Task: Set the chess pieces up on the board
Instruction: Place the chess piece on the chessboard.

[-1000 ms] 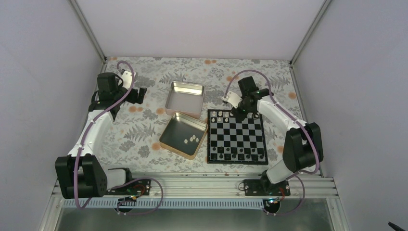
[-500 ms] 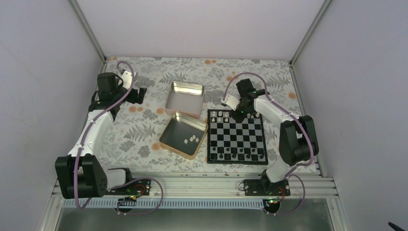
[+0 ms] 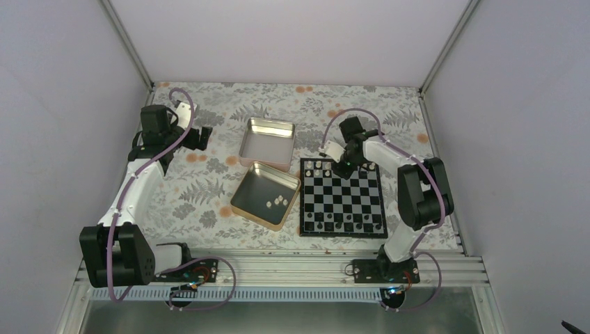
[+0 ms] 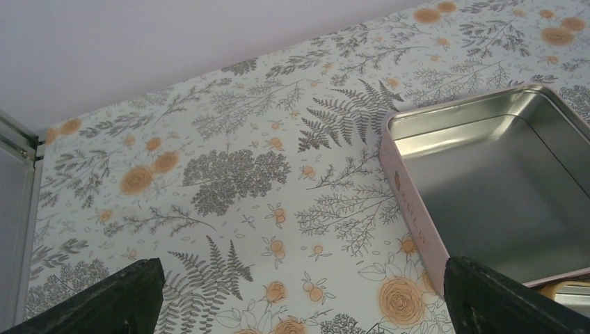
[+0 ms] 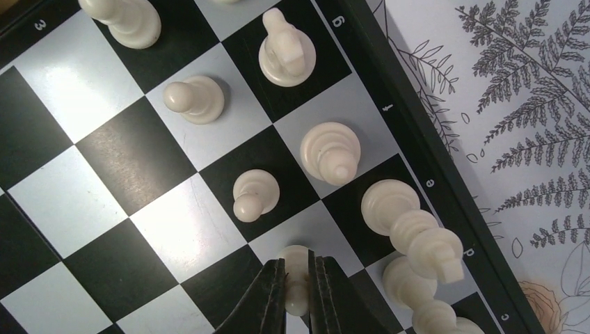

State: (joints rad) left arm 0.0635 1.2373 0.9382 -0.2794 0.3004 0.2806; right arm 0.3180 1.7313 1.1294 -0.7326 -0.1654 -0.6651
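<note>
Your right end effector (image 5: pixel 297 277) is clamped on a tiny cream-white pawn (image 5: pixel 298 259), held upright and low over the small black-and-silver chequered board (image 5: pixel 118 156). This looks meant to fill the pawn row just inside the other cream-white chess pieces (image 5: pixel 329 151) ranked along the board's far rim. A few more pieces wait in the near shallow square metal tin (image 3: pixel 252 189). Your left end effector (image 4: pixel 299 278), fingers wide apart and holding nothing, hangs over the floral-patterned tabletop (image 4: pixel 209 139) beside the second metal tin (image 4: pixel 487 174), seemingly parked out of the way.
</note>
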